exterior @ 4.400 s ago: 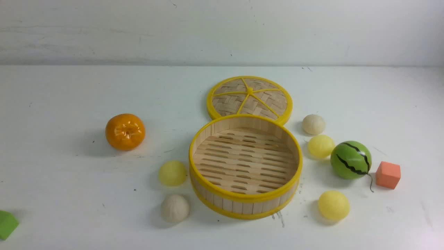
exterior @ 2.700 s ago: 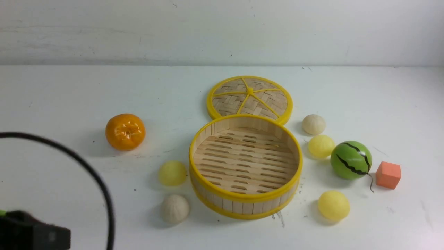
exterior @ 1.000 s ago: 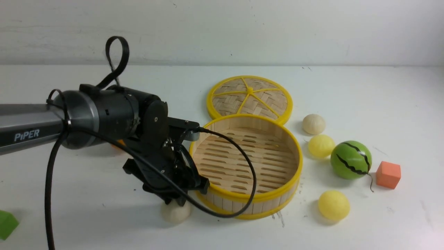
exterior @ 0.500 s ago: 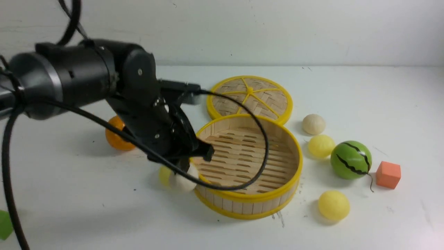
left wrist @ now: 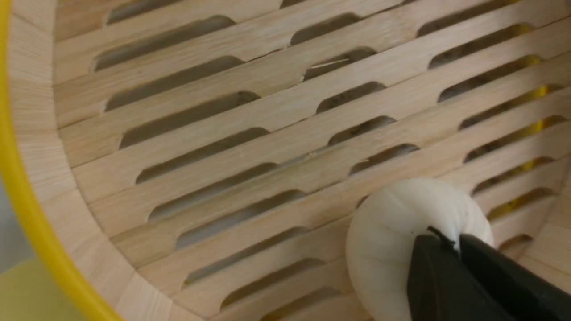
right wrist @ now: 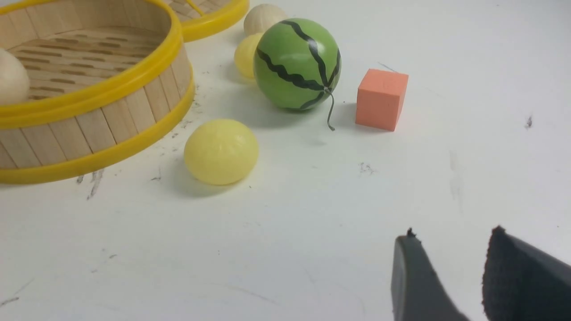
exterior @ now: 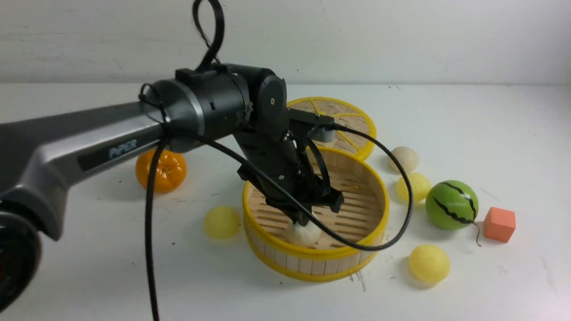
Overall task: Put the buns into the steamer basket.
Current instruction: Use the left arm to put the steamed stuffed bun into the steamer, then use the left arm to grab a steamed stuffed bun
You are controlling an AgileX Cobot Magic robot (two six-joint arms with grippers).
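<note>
**A:** Where was the off-white pleated bun (exterior: 303, 232)?

**B:** Inside the round bamboo steamer basket with yellow rims (exterior: 308, 266), low over the slatted floor by the near wall. Whether it rested on the slats, I couldn't tell. The left gripper (exterior: 306, 220) had its jaws pinched almost together on the bun's top.

**A:** What could have gone wrong from there?

**B:** My guess: a soft bun might have clung to the pads on release and ridden back out. The black cable (exterior: 401, 214) also hung across the basket's right rim — a snag could have dragged the basket.

**A:** And around it?

**B:** 4 buns lay outside on the white table (exterior: 89, 276): the left pale yellow bun (exterior: 221, 221) just beside the wall, the front pale yellow bun (exterior: 429, 264), the right pale yellow bun (exterior: 419, 187) and the far off-white bun (exterior: 403, 158). The green striped watermelon ball (exterior: 451, 205) crowded that right one, with an orange cube (exterior: 498, 224) beyond it. The glossy orange tangerine (exterior: 167, 171) sat well left, and the flat woven lid (exterior: 352, 120) behind the basket. The right gripper (right wrist: 453, 232) hovered with its fingers apart — nothing between them.
</note>
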